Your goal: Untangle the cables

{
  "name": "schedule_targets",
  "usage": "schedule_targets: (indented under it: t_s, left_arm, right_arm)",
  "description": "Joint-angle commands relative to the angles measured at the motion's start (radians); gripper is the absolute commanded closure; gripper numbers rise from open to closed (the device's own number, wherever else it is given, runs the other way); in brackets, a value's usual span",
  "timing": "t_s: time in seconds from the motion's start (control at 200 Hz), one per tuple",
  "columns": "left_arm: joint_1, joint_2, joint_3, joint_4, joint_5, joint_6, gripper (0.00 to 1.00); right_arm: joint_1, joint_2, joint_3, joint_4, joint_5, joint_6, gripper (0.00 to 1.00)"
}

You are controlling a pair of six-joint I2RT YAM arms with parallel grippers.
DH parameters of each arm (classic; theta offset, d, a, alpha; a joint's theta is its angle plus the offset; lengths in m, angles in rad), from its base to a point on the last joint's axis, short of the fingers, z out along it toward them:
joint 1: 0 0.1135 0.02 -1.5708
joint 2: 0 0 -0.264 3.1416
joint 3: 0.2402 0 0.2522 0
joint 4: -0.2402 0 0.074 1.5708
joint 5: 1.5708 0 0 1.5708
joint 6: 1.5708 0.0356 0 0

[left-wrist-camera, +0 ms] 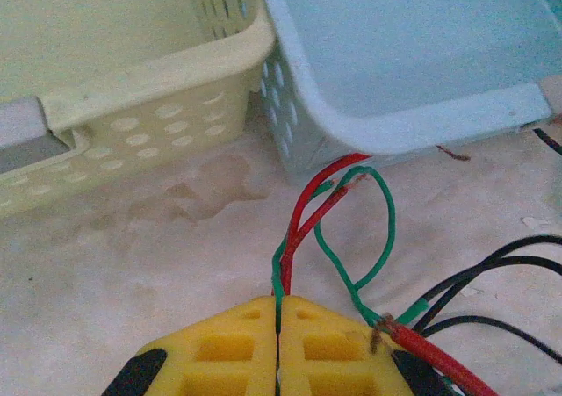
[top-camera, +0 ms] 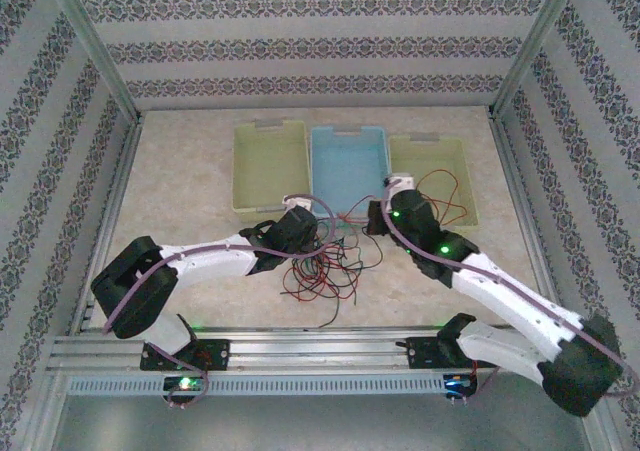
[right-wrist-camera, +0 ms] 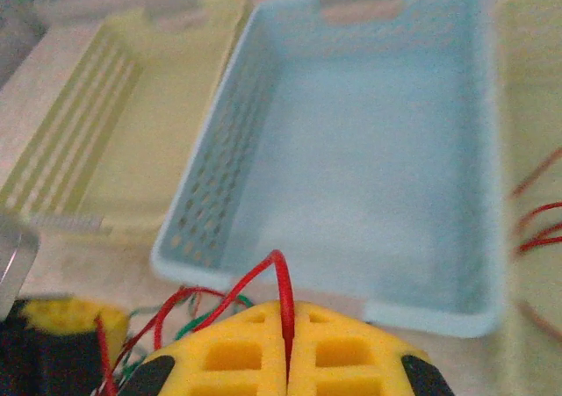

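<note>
The cables (top-camera: 322, 269) lie as a loose tangle of red, green and black strands on the table (top-camera: 200, 271), just in front of the blue basket (top-camera: 316, 176) and between the two arms. From the heap, strands rise to both grippers. The left gripper (top-camera: 300, 227) sits at the tangle's left edge. In the left wrist view its yellow pads (left-wrist-camera: 219, 348) are pressed together with a red and a green strand (left-wrist-camera: 299, 220) pinched in the seam. The two strands twist round each other just above the tips, and the green one curls off in a loop to the right, beside several black strands (left-wrist-camera: 492, 273) lying on the table. The right gripper (top-camera: 374, 218) is near the blue basket's front right corner. Its pads (right-wrist-camera: 342, 352) are likewise closed flat on one red strand (right-wrist-camera: 281, 282), which arches up out of the seam and falls away left towards more red and green wire. A yellow pad of the left gripper (right-wrist-camera: 53, 315) shows low on the left there. More red cable (top-camera: 445, 196) trails into the pale yellow basket on the right (top-camera: 471, 186) – its loops show against that basket's floor (right-wrist-camera: 536, 229). A second pale yellow basket (top-camera: 240, 171) stands on the blue one's left, the three side by side at the back of the table.
</note>
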Motion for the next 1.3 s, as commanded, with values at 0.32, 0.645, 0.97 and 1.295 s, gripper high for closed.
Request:
schedule_targets:
  t_s: [0.32,0.645,0.97,1.295]
  left_arm:
    - [0.023,0.016,-0.002,-0.041,-0.038,-0.046,0.96]
    - [0.034,0.015,-0.007,-0.067,-0.056,-0.069,1.00]
    - [0.079,-0.008,-0.063,-0.019,-0.010,-0.116,1.00]
    - [0.084,-0.004,-0.043,-0.095,-0.103,-0.167,1.00]
  right_arm:
    - [-0.424,-0.282,0.114,-0.131,0.030,-0.038,1.00]
    - [-0.533,-0.275,0.269,-0.115,0.088,-0.111,1.00]
    - [-0.534,-0.383,0.218,-0.233,0.093,-0.078,1.00]
    - [-0.512,-0.462,0.091,-0.307,-0.024,-0.032,1.00]
